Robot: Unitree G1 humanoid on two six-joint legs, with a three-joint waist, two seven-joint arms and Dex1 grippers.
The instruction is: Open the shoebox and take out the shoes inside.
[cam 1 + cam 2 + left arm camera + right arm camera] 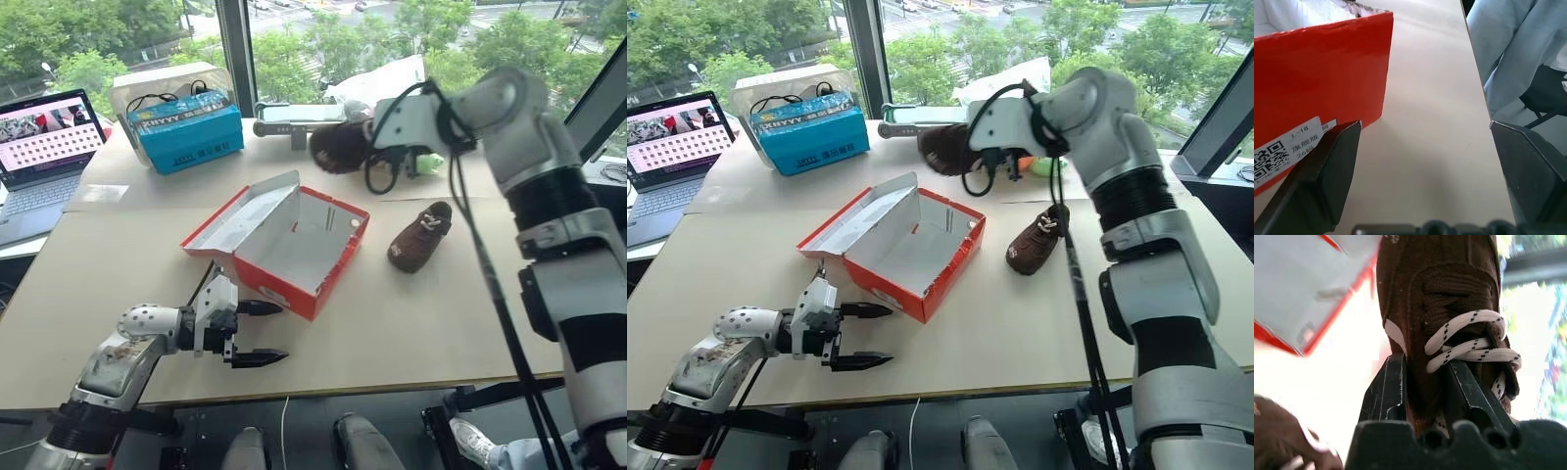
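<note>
The red shoebox (294, 257) stands open in the middle of the table, its lid (245, 217) tipped back to the left and its white inside showing no shoe. One dark brown shoe (419, 237) lies on the table to the right of the box. My right gripper (364, 149) holds the other shoe (336, 149) in the air behind the box; in the right wrist view its fingers (1388, 391) clamp the shoe (1440, 298) at its rim beside the white laces. My left gripper (280, 332) is open just off the box's near corner, the red wall (1317, 73) beside one finger.
A blue box with cables (186, 132) and a clear bin stand at the back left, with a laptop (44, 147) at the far left. A green toy (428, 162) lies at the back behind the right arm. A person's legs (1508, 44) are past the table edge.
</note>
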